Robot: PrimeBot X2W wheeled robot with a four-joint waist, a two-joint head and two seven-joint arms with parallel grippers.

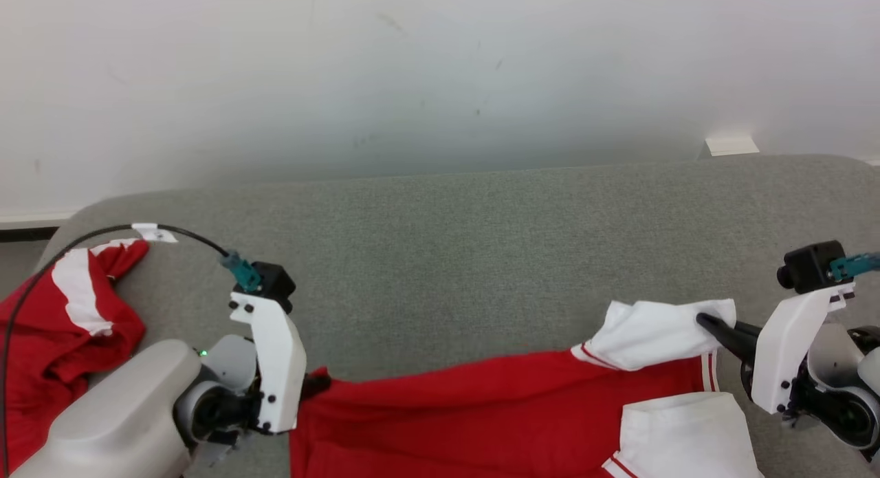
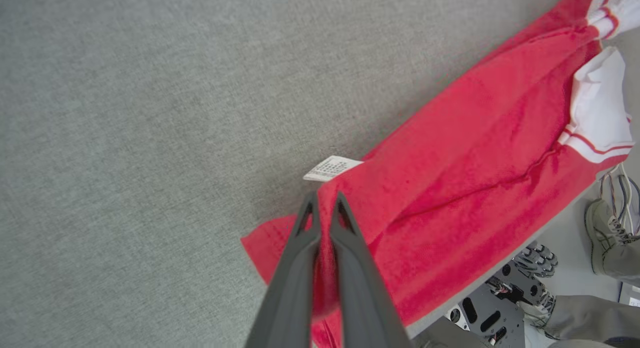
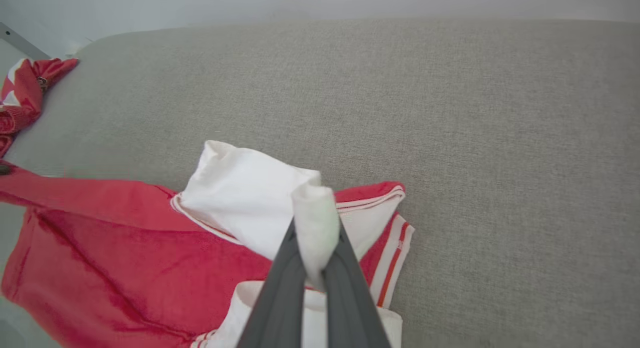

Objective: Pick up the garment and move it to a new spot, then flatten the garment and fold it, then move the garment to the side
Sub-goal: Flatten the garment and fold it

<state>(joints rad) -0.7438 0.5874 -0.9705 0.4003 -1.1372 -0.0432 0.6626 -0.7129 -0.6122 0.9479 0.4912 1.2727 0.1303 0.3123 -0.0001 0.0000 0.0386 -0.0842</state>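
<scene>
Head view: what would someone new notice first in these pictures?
A red garment lies stretched along the near edge of the grey surface, pinched at both ends. The left gripper is shut on its red corner, and the right gripper is shut on its white sleeve. A second garment, red and white, lies crumpled at the surface's left end.

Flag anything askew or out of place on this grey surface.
The red garment is not flat: its white sleeve is bunched and folded over where the right claw pinches it, and a white label pokes out beside the left claw. A second red-and-white garment lies crumpled at the far left edge.
</scene>
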